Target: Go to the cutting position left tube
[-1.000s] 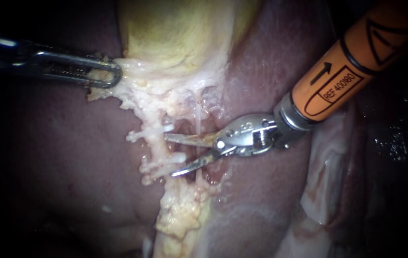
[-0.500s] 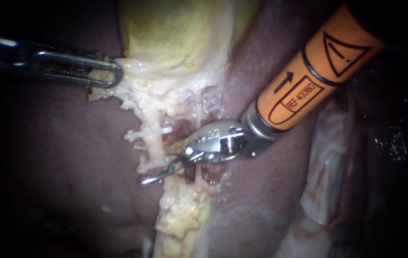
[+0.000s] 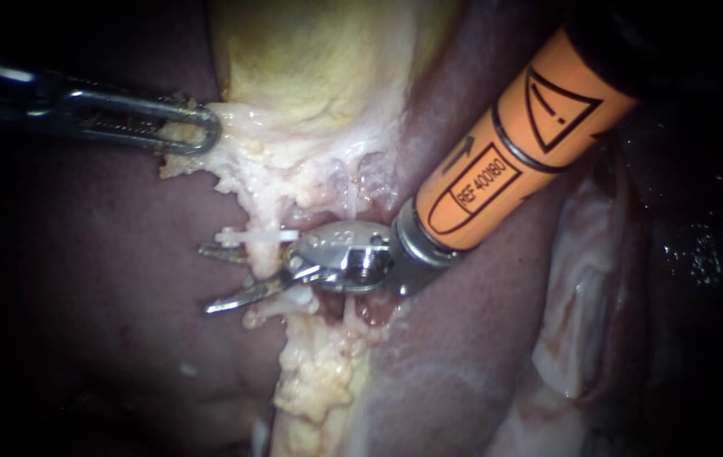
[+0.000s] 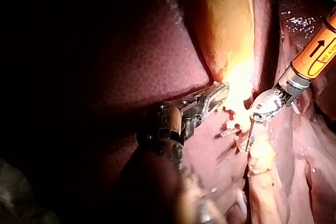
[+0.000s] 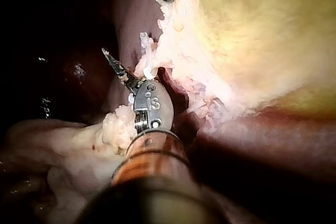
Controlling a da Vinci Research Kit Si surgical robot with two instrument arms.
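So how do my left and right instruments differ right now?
The left instrument is dark metal, its jaws shut on pale tissue by the gallbladder; the right instrument has an orange shaft, its jaws open astride the clipped tube. The left lies nearly level; the right slants down from upper right. Both end in two slim metal jaws.

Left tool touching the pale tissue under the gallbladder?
Touching. In the endoscope view, the left tool has its jaws shut on the edge of the pale tissue, which runs straight into them with no gap.
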